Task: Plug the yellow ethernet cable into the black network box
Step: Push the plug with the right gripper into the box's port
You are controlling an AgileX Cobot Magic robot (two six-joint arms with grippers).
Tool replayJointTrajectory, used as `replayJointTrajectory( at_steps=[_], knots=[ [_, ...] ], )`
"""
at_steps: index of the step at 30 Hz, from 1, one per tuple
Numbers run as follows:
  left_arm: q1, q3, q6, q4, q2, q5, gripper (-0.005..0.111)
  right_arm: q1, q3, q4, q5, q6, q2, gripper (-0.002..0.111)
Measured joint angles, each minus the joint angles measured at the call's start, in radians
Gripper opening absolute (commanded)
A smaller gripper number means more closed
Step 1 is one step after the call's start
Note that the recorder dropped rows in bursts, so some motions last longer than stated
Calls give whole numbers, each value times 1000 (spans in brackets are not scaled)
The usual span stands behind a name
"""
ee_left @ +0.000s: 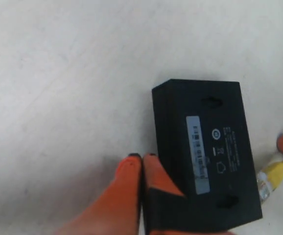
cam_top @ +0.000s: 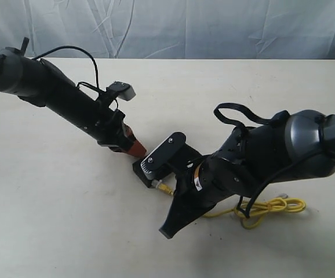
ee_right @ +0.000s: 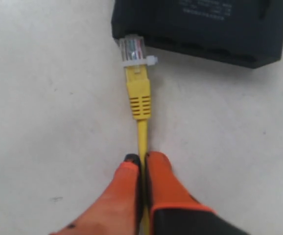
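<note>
**Cable plug at the port face of the network box**

The right gripper [ee_right: 141,160] has its orange fingers [ee_right: 163,174] pressed together on the yellow ethernet cable [ee_right: 142,134], pinching the cord just behind the ribbed yellow boot [ee_right: 138,93]. Ahead of the boot, the clear plug [ee_right: 133,49] meets the side of the black network box [ee_right: 200,27] near one corner. Most of the plug body is outside the box, and whether it is seated cannot be told.

The left gripper [ee_left: 142,157] is closed with nothing between its fingers. Its tips lie against the opposite long side of the box [ee_left: 200,147].

The pale label [ee_left: 198,154] on the box's top carries rows of fine print, and small white symbols are printed beside it. All of this is too blurred to read.

The box is flat, rectangular and matt black, with two slots in its top. It lies on the pale table [cam_top: 51,220] between the two arms. The rest of the cable trails away in a loose coil [cam_top: 272,205] beyond the right arm.
</note>
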Motion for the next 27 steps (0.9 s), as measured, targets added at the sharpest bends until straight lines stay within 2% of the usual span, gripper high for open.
replayJointTrajectory(
  at_steps=[14,27],
  knots=[
    [-11,0,-2,13,17,30,0,0,0,0,-27,31,17,-1],
    [-11,0,-81,22,17,35,0,0,-2,-15,-12,279,17,-1]
  ],
)
